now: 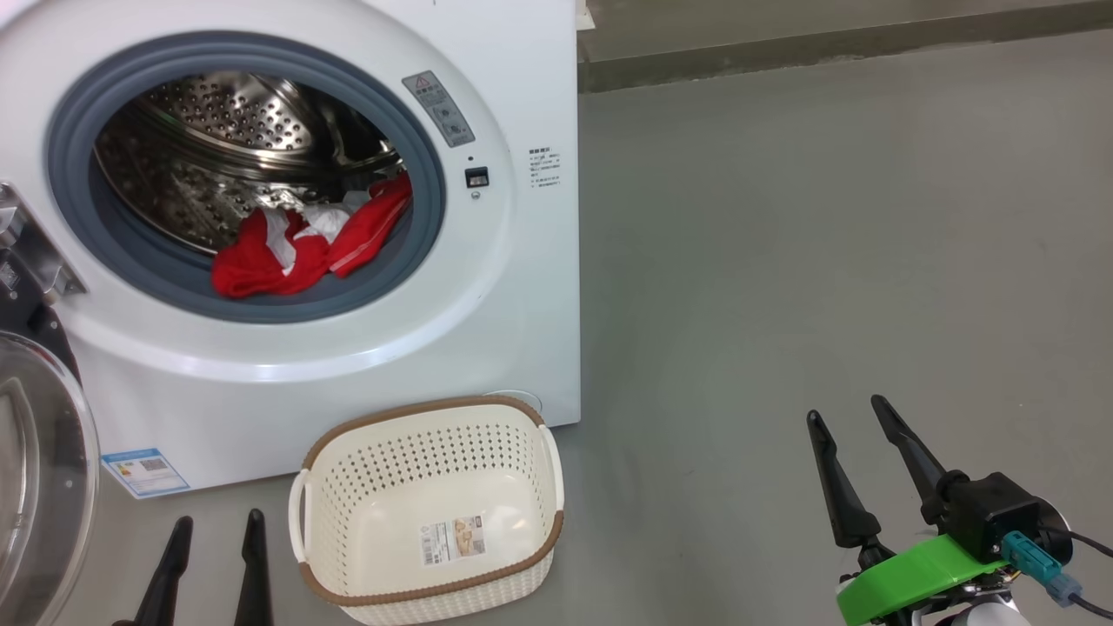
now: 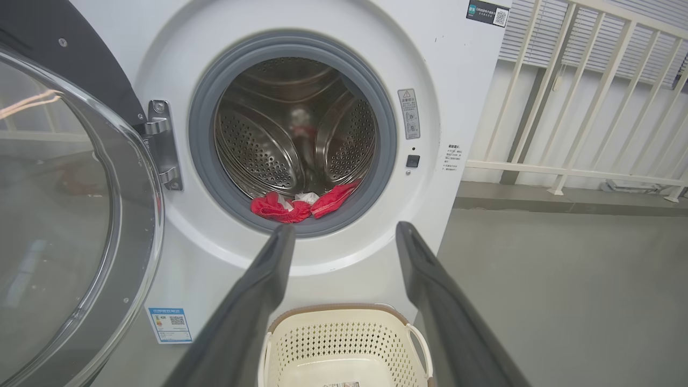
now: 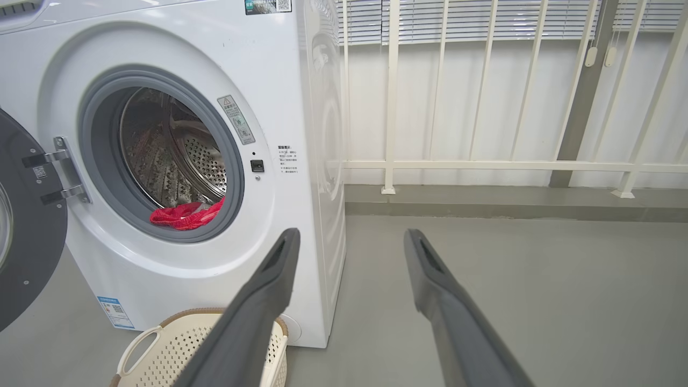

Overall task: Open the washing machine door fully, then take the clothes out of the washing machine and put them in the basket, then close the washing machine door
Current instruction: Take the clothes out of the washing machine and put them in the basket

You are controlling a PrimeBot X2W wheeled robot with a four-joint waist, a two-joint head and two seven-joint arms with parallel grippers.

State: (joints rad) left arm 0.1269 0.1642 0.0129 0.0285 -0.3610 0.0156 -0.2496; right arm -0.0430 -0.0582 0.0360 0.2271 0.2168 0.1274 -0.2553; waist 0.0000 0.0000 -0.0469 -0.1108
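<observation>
The white washing machine (image 1: 513,287) stands with its round door (image 1: 39,469) swung open to the left, glass bowl showing (image 2: 59,215). Red clothes with white parts (image 1: 304,243) lie at the front of the steel drum, against the grey rubber ring (image 2: 293,207) (image 3: 185,216). The cream basket (image 1: 430,513) sits empty on the floor just in front of the machine (image 2: 344,349) (image 3: 161,349). My left gripper (image 1: 217,526) is open, low, left of the basket, pointing at the drum (image 2: 344,228). My right gripper (image 1: 848,413) hangs open over bare floor to the right (image 3: 349,234).
Grey floor (image 1: 826,243) stretches to the right of the machine. A white railing (image 3: 484,166) on a low kerb runs along the back. A blue label (image 1: 143,471) sticks on the machine's lower left front. The door hinge (image 2: 161,145) juts at the opening's left.
</observation>
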